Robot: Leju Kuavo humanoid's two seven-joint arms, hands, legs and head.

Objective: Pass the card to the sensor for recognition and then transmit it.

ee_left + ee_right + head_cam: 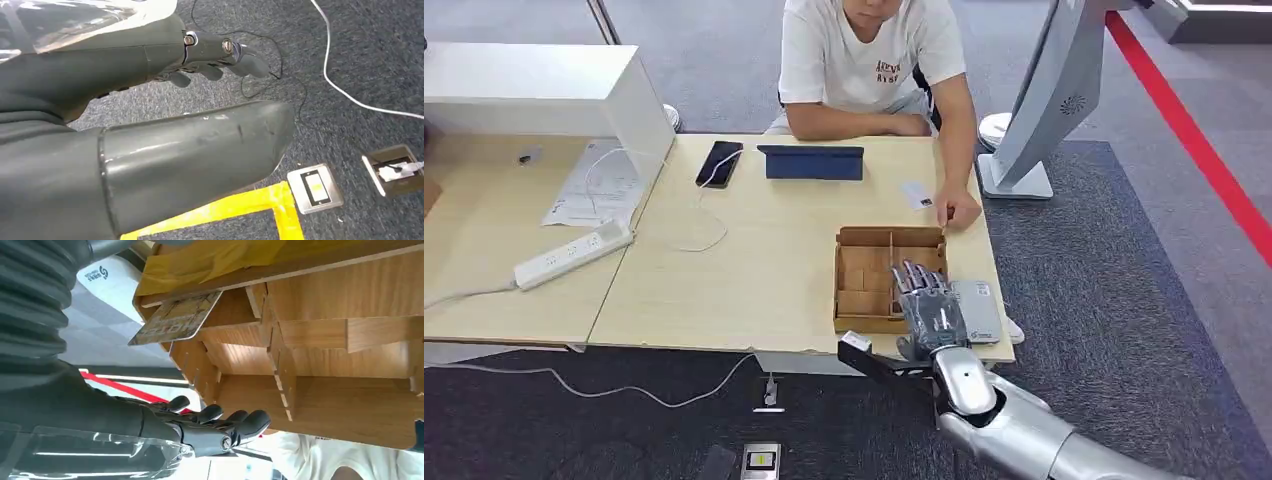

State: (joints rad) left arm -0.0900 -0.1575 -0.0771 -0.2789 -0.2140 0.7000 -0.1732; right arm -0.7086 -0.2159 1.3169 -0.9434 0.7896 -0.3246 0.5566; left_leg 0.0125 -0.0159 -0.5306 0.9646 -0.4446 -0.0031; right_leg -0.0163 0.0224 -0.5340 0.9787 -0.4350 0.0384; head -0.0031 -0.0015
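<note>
My right hand (pixel 929 305) hovers with straight, spread fingers over the right side of a compartmented wooden box (pixel 864 285) near the table's front edge, holding nothing. Up close, its fingers (pixel 220 421) reach beside the box's dividers (pixel 280 365). A printed card (pixel 176 319) leans in one compartment, apart from the fingers. A flat grey sensor (pixel 977 308) lies just right of the box. A white card (pixel 916 194) lies further back, by the hand (pixel 959 212) of a person seated across. My left hand (pixel 125 65) hangs over the carpet, holding nothing.
On the table are a phone (pixel 719 163) with a white cable, a dark tablet (pixel 811 162), a power strip (pixel 574 254) and papers. A white cabinet (pixel 544 90) stands at the back left. A silver stand (pixel 1044 100) rises beyond the table's right end. Floor sockets (pixel 315 187) lie below.
</note>
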